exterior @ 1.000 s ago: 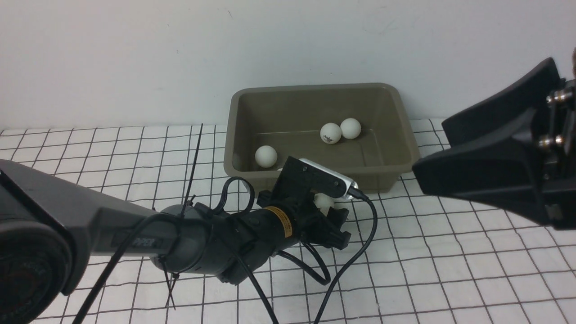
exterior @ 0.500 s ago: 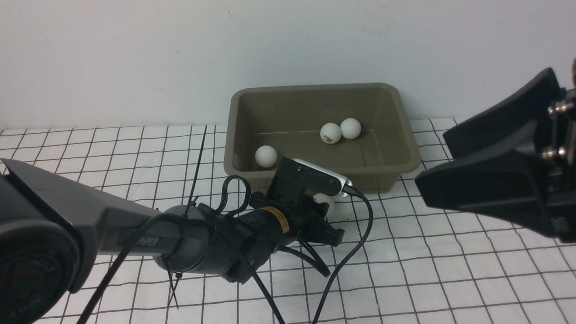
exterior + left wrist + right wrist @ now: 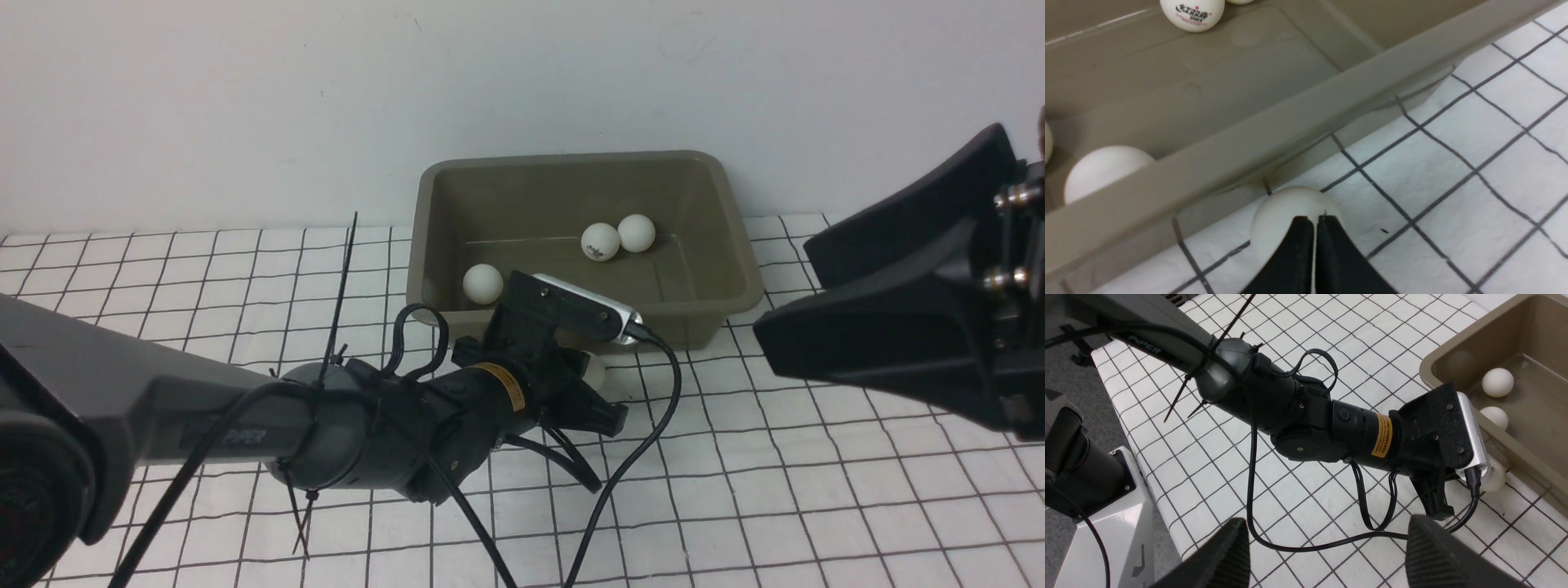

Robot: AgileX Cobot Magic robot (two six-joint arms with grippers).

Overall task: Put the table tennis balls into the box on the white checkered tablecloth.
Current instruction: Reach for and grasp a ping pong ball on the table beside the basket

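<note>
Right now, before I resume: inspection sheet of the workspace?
Surface: white checkered tablecloth, slightly wrinkled.
Job's things: box holds four table tennis balls; fifth ball on the cloth beside its near wall.
Clutter: nothing seen.
End effectors: left end effector shut, tips over the fifth ball, nothing gripped; right end effector open, empty.
Cables: black cables loop down toward the cloth.
Surroundings: plain white wall.
</note>
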